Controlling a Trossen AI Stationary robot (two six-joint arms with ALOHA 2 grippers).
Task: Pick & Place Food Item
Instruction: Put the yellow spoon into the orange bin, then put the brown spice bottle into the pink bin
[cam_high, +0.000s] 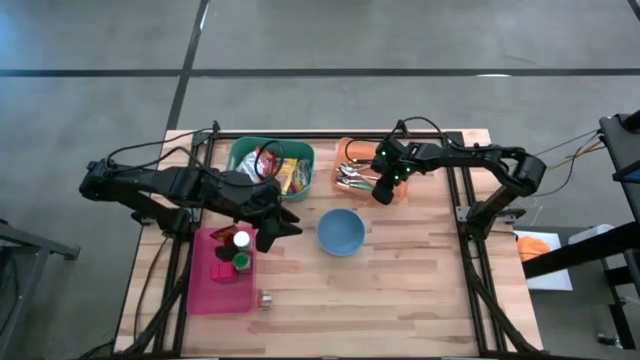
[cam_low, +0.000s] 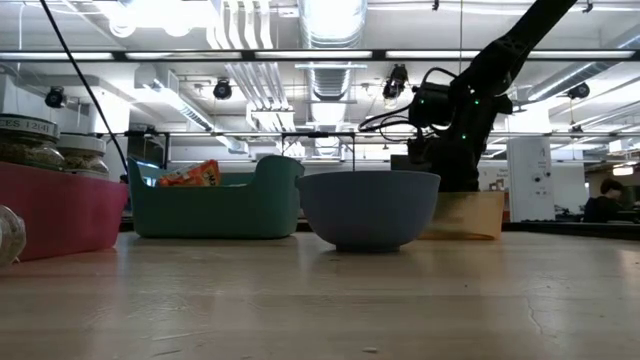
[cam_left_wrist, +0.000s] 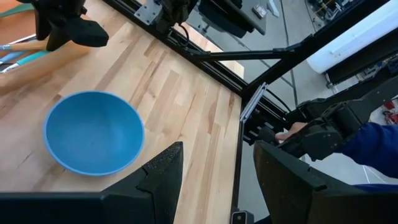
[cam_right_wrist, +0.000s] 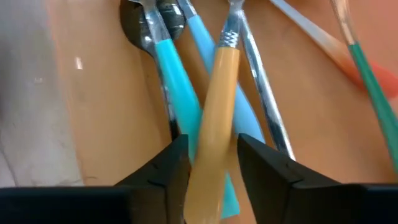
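Note:
My right gripper (cam_high: 383, 192) (cam_right_wrist: 213, 146) reaches slanting down into the orange bin (cam_high: 350, 150) of cutlery. It is open, with one finger on each side of a yellow-handled utensil (cam_right_wrist: 217, 93). Teal-handled utensils (cam_right_wrist: 177, 87) lie beside and under that handle. My left gripper (cam_high: 285, 225) (cam_left_wrist: 217, 149) hangs open and holds nothing, above the table between the pink tray (cam_high: 215, 285) and the blue bowl (cam_high: 341, 232). Snack packets (cam_high: 290, 172) lie in the green bin (cam_high: 245, 150). My right gripper has its fingers (cam_right_wrist: 168, 162) on either side of the yellow handle's lower part (cam_right_wrist: 211, 149), coming from above and lying across the handle. I cannot tell whether they touch it. The utensil rests on the other cutlery in the bin.
The blue bowl (cam_low: 368, 208) stands mid-table, in front of the orange bin (cam_low: 470, 215). Small jars (cam_high: 240, 240) stand in the pink tray (cam_low: 60, 210). A small jar (cam_high: 266, 298) sits on the wood near the tray. A person's hand (cam_left_wrist: 289, 134) shows beyond the table's edge.

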